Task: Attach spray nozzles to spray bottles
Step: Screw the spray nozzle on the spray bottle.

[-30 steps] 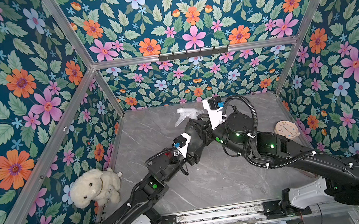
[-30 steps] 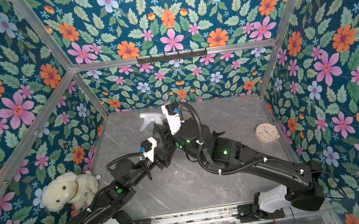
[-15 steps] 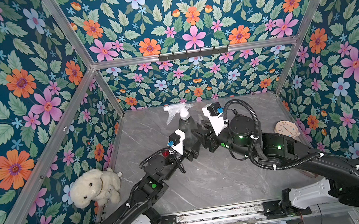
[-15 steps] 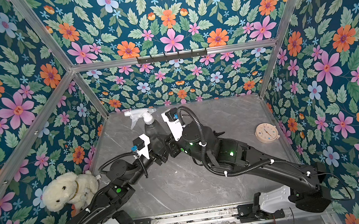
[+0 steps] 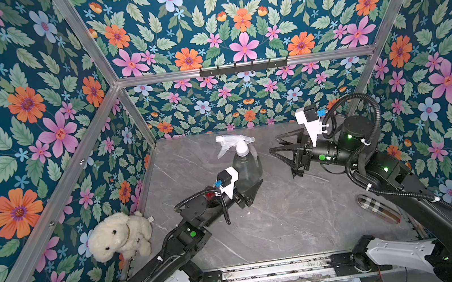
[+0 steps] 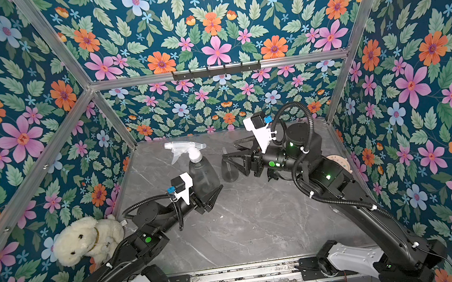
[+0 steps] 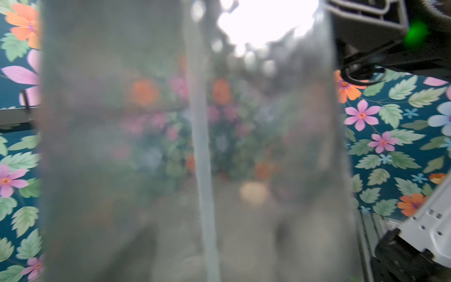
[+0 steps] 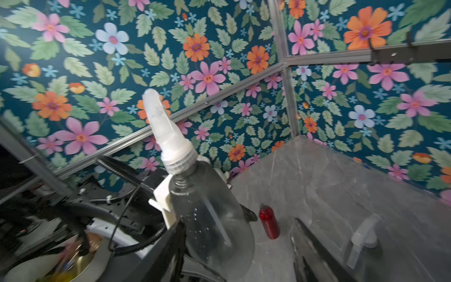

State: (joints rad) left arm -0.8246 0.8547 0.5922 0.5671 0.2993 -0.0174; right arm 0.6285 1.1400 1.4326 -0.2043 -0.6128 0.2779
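1. The grey spray bottle [image 5: 247, 164], with a whitish nozzle [image 5: 234, 143] on its neck, is held upright by the left gripper [image 5: 246, 182]
2. The right gripper [image 5: 273, 144] is seen open and empty, near that bottle but not touching it

One smoky-grey spray bottle [image 8: 210, 219], tilted, whitish trigger nozzle [image 8: 168, 136] on its neck; small red bottle [image 8: 268, 223] standing on grey marble table [image 8: 329, 175] beside it; second whitish nozzle [image 8: 364, 236], blurred, apart.

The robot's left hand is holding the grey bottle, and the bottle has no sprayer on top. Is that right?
Not quite. The left gripper does hold the grey bottle, but a whitish sprayer sits on its neck; both top views show it.
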